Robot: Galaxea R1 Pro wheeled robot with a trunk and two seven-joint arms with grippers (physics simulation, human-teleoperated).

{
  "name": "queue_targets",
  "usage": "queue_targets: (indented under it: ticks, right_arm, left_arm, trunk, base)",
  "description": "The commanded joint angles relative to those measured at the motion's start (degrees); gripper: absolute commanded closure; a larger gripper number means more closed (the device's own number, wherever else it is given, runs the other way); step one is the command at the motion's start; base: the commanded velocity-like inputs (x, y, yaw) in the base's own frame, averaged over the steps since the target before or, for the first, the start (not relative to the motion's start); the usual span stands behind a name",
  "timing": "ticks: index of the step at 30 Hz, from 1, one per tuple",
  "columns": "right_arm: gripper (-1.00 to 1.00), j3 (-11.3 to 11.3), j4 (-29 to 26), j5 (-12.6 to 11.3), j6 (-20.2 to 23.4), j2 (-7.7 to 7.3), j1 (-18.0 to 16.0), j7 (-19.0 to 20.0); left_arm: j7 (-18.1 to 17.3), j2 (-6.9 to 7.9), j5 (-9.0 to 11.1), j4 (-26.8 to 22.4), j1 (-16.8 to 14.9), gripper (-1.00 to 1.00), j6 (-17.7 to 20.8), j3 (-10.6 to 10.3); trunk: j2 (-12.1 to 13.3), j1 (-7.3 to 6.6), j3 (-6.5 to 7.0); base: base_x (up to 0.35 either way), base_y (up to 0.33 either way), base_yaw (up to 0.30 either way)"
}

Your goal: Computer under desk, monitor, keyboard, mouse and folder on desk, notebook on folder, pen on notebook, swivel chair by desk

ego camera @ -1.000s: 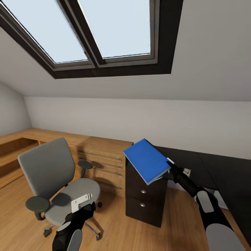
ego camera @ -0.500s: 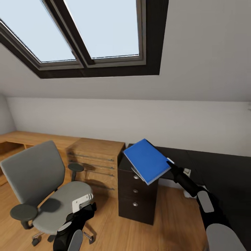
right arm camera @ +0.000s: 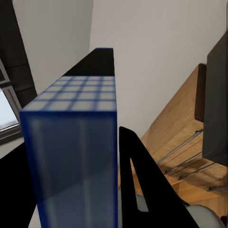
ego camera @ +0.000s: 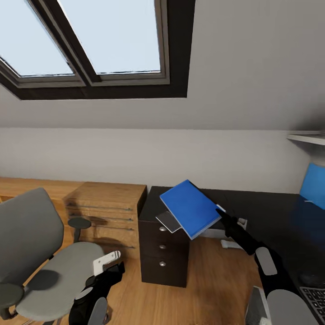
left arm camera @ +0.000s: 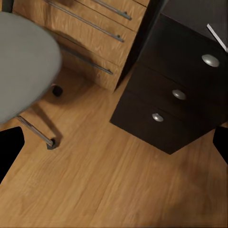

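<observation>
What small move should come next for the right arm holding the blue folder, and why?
Probably carry the folder further right over the desk top before lowering it. The right gripper holds it tilted in the air above the drawer unit, and the keyboard corner lies at the far right, where it belongs.

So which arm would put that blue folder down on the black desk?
The right one, most likely. Its gripper already grips the blue folder over the desk. The left gripper hangs empty near the swivel chair, farther away.
</observation>
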Motion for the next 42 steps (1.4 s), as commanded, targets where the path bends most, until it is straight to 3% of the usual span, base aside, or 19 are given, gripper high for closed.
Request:
queue_targets:
  ticks: [1, 13, 35, 42]
  right_arm:
    - [1.0, -0.1, 0.0, -0.1, 0.4, 0.03, -0.1, 0.1]
    - [1.0, -0.2, 0.0, -0.1, 0.3, 0.01, -0.1, 0.1]
    - [1.0, -0.1, 0.0, 0.0, 0.3, 0.03, -0.1, 0.1]
    - [1.0, -0.1, 0.0, -0.3, 0.1, 0.1, -0.1, 0.2]
  left_arm:
    - [0.6, 0.02, 0.6, -0.1, 0.0, -1.0, 0.1, -0.1]
    - [0.7, 0.1, 0.5, 0.2, 0.0, -1.0, 0.1, -2.3]
    - [0.5, 0.11, 0.6, 1.0, 0.0, -1.0, 0.2, -2.4]
    - [0.4, 0.11, 0.6, 1.0, 0.0, -1.0, 0.2, -2.4]
  trunk:
    - [-0.1, 0.01, -0.08]
    - [-0.1, 0.01, -0.08]
    - [-0.1, 0.01, -0.08]
    - [-0.1, 0.01, -0.08]
  base:
    - [0.034, 0.265, -0.265]
    - [0.111, 0.19, -0.265]
    - [0.002, 0.002, -0.265]
    - [0.0, 0.0, -0.093]
